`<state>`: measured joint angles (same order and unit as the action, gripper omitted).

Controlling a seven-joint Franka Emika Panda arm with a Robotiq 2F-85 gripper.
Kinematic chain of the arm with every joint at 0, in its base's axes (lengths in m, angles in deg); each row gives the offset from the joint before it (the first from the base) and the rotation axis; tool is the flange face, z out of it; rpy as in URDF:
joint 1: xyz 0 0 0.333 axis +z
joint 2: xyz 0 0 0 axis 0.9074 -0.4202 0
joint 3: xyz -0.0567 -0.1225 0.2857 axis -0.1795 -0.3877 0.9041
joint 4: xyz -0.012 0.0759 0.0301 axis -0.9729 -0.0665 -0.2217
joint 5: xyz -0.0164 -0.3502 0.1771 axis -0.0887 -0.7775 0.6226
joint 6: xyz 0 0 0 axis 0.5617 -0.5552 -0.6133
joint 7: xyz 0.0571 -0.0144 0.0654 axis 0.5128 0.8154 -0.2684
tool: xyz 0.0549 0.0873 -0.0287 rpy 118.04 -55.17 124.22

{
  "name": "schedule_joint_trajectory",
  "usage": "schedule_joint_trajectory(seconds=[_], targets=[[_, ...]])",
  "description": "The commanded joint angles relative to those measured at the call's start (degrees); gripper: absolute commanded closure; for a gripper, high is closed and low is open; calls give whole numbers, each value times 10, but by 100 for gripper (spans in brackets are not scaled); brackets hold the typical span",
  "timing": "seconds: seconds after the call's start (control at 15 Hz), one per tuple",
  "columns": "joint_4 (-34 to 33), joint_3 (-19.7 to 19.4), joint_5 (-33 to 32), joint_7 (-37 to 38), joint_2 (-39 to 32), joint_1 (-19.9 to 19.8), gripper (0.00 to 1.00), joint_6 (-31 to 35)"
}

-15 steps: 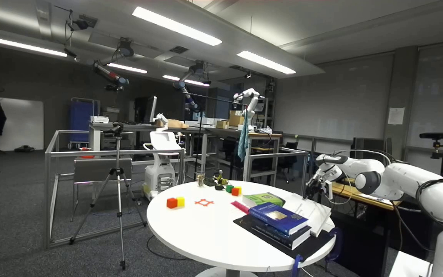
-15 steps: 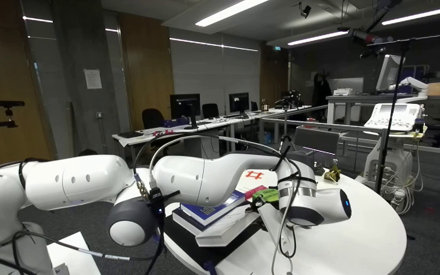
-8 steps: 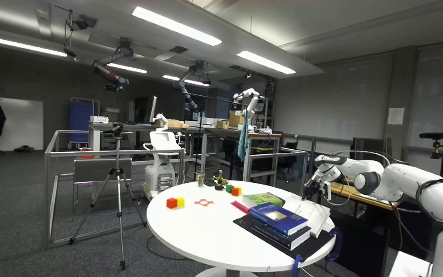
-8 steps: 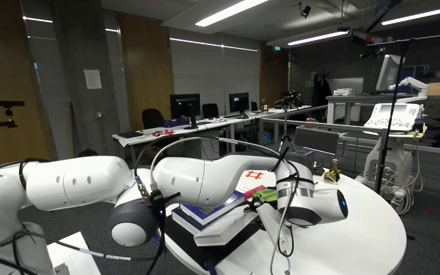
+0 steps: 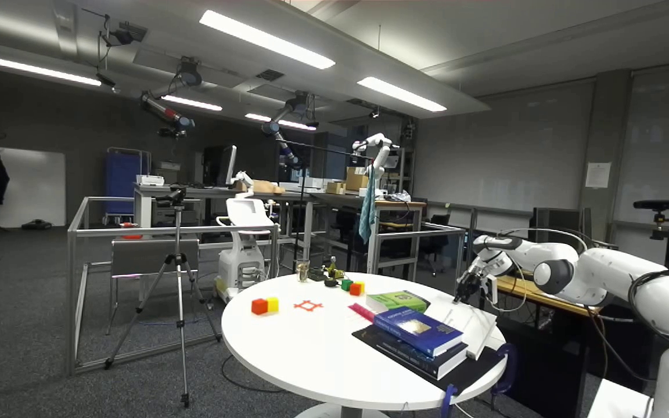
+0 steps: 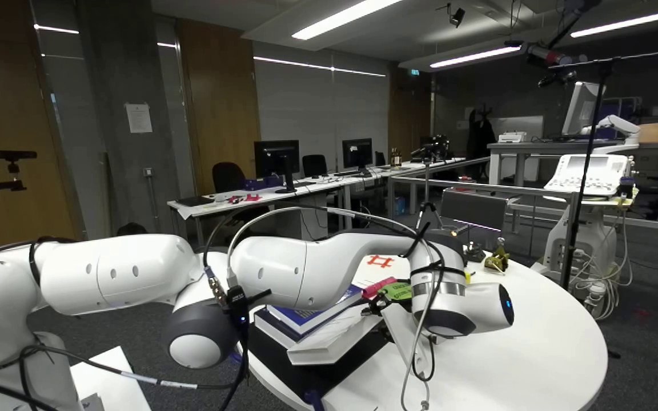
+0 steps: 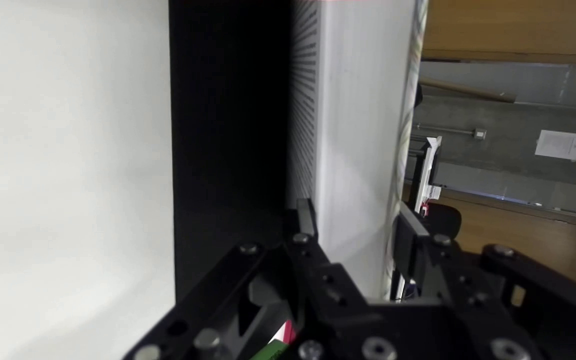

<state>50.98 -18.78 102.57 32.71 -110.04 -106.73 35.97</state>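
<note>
A thick white book [image 5: 474,325] lies beside the stack of books in both exterior views. My gripper [image 7: 355,215] is shut on its far end, a finger against each face. In the wrist view, the pale edge of the white book [image 7: 360,125] fills the space between the fingers, and printed lines show on one face. The blue book [image 5: 418,330] rests on a dark book [image 5: 421,354], right against the white one. Behind them lie a green book [image 5: 398,299] and a pink item [image 5: 363,312]. From an exterior view the arm partly covers the gripper [image 6: 376,308].
A black mat [image 6: 329,379] is under the books on the round white table [image 5: 288,360]. Blue clamps [image 5: 507,368] grip the table edge. Coloured cubes [image 5: 260,306], a red frame shape [image 5: 308,305] and a glass [image 5: 302,271] stand farther off. Cables hang from the arm.
In both exterior views the gripper and white book have shifted slightly to the left together. The blue book has moved a little the same way. The grip looks unchanged.
</note>
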Motion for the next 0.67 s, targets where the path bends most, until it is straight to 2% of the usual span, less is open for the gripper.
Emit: schedule_joint_trajectory(seconds=[0.0,0.6], targets=[[-11,33,9,26,0,3,84,-21],[-16,46,22,48,-2,-5,84,-8]])
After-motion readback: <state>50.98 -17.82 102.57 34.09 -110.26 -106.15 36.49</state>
